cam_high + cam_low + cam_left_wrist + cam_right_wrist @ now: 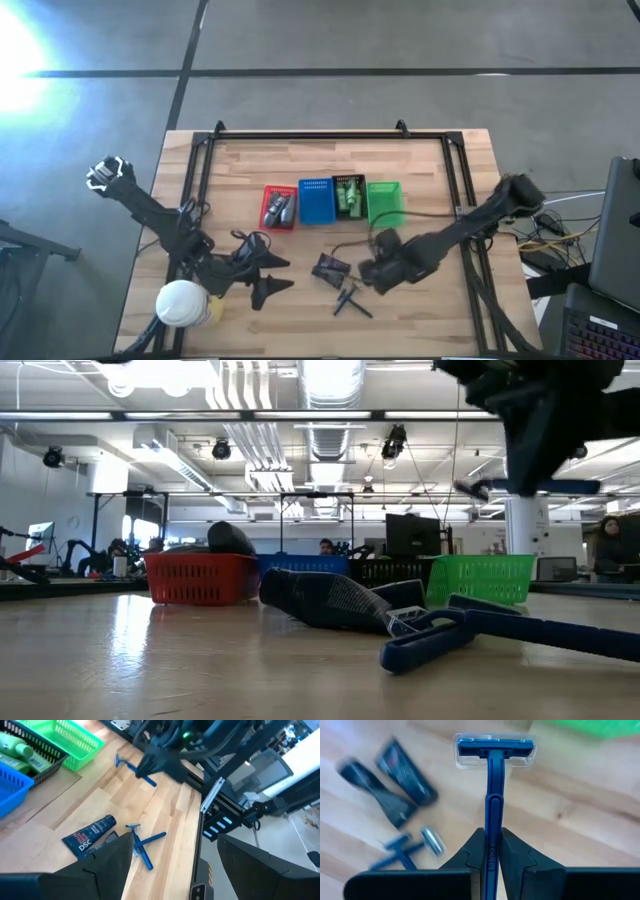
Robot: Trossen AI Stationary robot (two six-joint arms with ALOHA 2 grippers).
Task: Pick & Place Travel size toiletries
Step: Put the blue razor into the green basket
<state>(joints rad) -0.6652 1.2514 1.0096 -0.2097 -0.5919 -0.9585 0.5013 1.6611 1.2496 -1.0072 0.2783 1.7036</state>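
My right gripper (492,836) is shut on a thin dark blue razor (493,795) and hovers near the table's near right part (375,270), above the wood. The razor also shows in the left wrist view (134,768) and the low view (520,487). Two more blue razors (350,298) lie crossed flat on the table, beside dark packets (330,268). Grey tubes fill the red basket (279,207), and green bottles the black basket (349,195). My left gripper (283,276) is open and waits left of the packets. My right gripper pinches the blue razor by its handle (492,851), between the two fingers. The handle runs along the fingers, and the blade head (494,747) sticks out past the fingertips (478,837). The razor is lifted clear of the table.
Red, blue (316,200), black and green (386,202) baskets stand in a row at mid table. A white-capped yellowish container (183,303) sits at the near left corner by my left arm. A black frame (330,135) borders the table. Bare wood lies near the baskets.
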